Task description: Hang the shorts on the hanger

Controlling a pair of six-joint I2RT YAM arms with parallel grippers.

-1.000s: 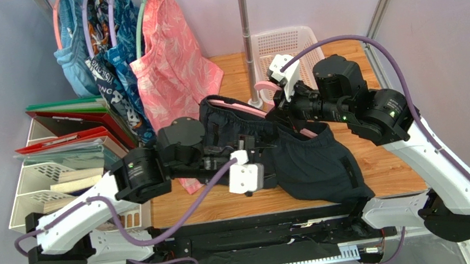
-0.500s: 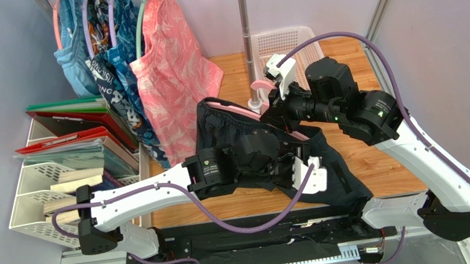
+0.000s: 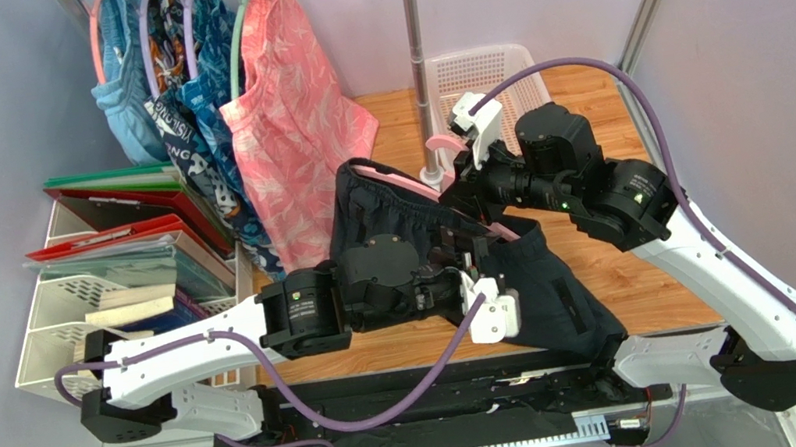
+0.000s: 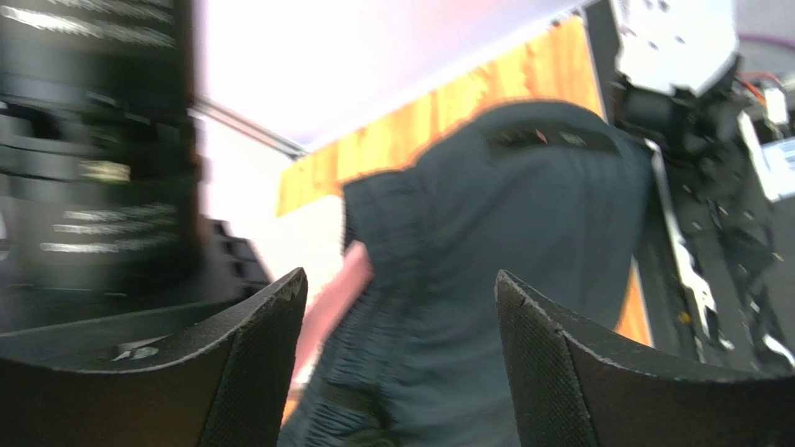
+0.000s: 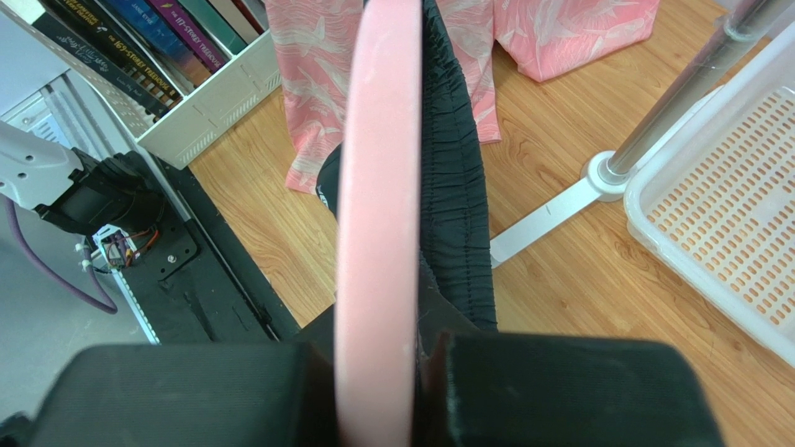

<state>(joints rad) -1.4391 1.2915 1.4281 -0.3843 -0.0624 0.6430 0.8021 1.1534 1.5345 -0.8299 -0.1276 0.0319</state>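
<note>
Two arms meet over the middle of the wooden table (image 3: 631, 283). In the top view, the left arm runs low from its base at the lower left. Its long white link lies almost level and its dark wrist is turned toward the centre. The left gripper (image 3: 466, 267) sits against the front of the black shorts (image 3: 549, 290). In the left wrist view its two fingers (image 4: 252, 372) are spread wide apart. The dark fabric fills the gap beyond them, and nothing is clamped between the pads. That view is blurred, so I cannot tell whether either finger touches the cloth.

The right arm rises from the lower right, bends at a high elbow and reaches back toward the centre. Its right gripper (image 3: 469, 192) is just beside the foot of the metal rail post (image 3: 416, 55). In the right wrist view its fingers are pressed together on the pink hanger (image 5: 378, 186). The flat pink bar runs straight up the frame from between them.

The shorts hang on the hanger at the centre of the top view. Their gathered waistband (image 5: 453, 168) lies along the right side of the pink bar, and the legs trail down toward the lower right of the table. The pink hook shows near the post.

A pink leaf-print garment (image 3: 291, 109) and blue patterned garments (image 3: 183, 84) hang from the rail at the upper left. A white basket (image 3: 481, 75) sits behind the right arm, and white file trays (image 3: 82, 300) stand at the left.
</note>
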